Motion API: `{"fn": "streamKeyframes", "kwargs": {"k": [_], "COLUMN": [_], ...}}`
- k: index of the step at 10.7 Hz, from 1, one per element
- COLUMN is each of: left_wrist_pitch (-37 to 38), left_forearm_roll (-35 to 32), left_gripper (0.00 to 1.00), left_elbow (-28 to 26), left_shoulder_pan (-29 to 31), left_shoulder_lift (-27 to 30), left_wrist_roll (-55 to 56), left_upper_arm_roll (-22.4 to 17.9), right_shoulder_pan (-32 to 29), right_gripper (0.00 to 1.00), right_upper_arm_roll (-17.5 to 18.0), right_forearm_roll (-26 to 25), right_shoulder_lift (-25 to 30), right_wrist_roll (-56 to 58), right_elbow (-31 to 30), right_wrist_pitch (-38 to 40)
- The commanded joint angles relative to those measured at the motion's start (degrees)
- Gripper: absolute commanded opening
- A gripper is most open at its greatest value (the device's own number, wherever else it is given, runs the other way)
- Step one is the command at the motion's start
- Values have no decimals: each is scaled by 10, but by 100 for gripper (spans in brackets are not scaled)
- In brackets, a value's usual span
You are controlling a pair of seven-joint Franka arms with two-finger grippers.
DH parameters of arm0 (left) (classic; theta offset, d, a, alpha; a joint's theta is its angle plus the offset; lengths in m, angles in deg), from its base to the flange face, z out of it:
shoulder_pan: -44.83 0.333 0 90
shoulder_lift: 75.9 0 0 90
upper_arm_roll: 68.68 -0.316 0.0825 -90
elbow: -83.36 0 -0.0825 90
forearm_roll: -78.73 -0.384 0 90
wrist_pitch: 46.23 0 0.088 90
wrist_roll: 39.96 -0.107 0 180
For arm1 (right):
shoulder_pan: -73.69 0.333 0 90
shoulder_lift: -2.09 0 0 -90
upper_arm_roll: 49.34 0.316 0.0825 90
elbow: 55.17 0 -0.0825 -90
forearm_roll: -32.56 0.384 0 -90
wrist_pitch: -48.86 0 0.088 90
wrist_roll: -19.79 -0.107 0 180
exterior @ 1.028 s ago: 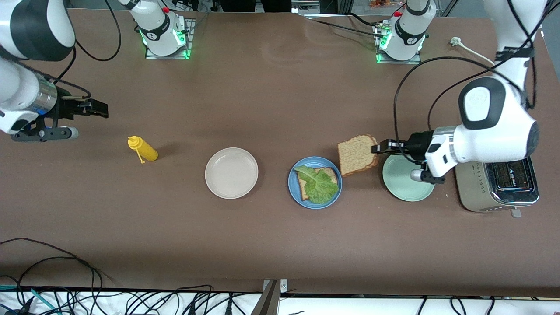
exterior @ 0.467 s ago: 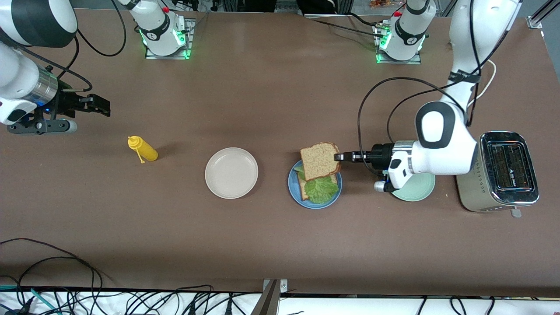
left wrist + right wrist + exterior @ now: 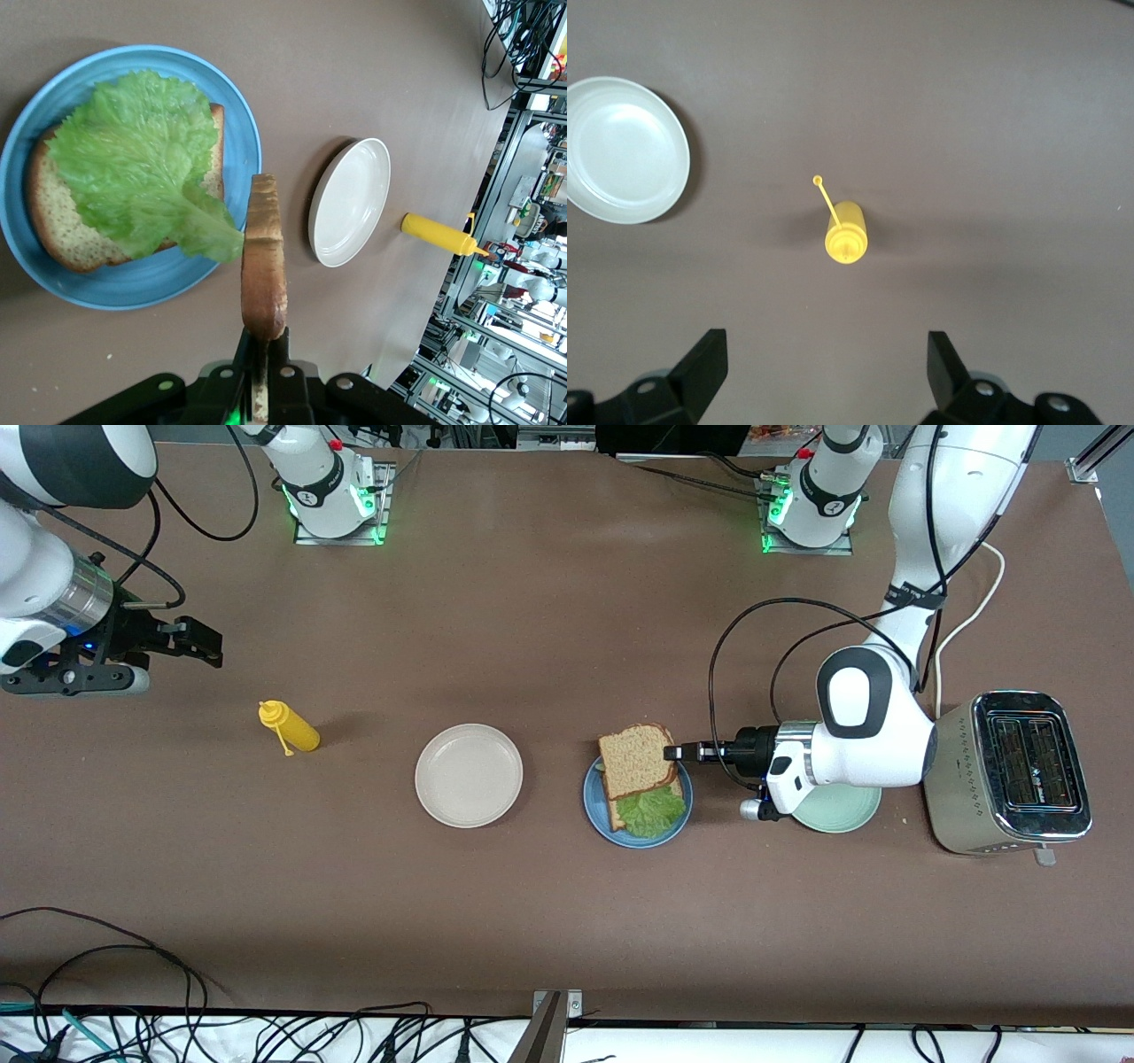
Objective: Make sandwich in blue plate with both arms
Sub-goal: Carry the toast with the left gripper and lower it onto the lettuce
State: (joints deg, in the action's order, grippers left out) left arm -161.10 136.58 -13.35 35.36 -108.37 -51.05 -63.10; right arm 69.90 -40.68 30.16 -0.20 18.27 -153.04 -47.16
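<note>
The blue plate (image 3: 620, 828) (image 3: 133, 288) holds one brown bread slice (image 3: 53, 221) with a green lettuce leaf (image 3: 654, 812) (image 3: 142, 159) on top. My left gripper (image 3: 675, 752) (image 3: 264, 341) is shut on the crust edge of a second bread slice (image 3: 635, 760) (image 3: 264, 257). It holds that slice flat above the plate, covering part of the lettuce and the slice below. My right gripper (image 3: 202, 643) (image 3: 824, 354) hangs open and holds nothing, over the table at the right arm's end, above the yellow squeeze bottle (image 3: 290, 728) (image 3: 846, 235).
A cream-white plate (image 3: 469, 775) (image 3: 350, 202) (image 3: 622, 149) lies between the bottle and the blue plate. A mint-green plate (image 3: 842, 810) sits under the left wrist, beside a silver toaster (image 3: 1019, 771). Cables run along the table's near edge.
The left gripper carried the bread slice from beside the mint-green plate to above the blue plate. The right arm drifted slightly.
</note>
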Motion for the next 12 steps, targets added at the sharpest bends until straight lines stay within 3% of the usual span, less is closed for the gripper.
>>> {"fn": "streamKeyframes", "kwargs": {"k": [1,9,10,12], "left_wrist_pitch": [-19,-28,-28,-28], "left_forearm_roll": [24,24,24,22], "left_gripper": [0,0,6,28], "left_elbow": [30,33,34,48], "left_shoulder_pan": [-4,4,5,6], "left_shoulder_lift": [-36,-82,-88,-98], "left_wrist_roll": [-50,-141,-142,-142], "left_upper_arm_roll": [0,-4,-5,-11], "right_shoulder_pan": [-1,0,0,0], "right_gripper": [100,100,100,100], "right_upper_arm_roll": [-2,-1,-1,-1], "right_forearm_roll": [10,9,9,9], "right_shoulder_lift": [-3,-1,-1,2], "right_wrist_roll": [-44,-87,-87,-87], "right_elbow": [15,10,7,6], "right_wrist_pitch": [-21,-19,-18,-15]}}
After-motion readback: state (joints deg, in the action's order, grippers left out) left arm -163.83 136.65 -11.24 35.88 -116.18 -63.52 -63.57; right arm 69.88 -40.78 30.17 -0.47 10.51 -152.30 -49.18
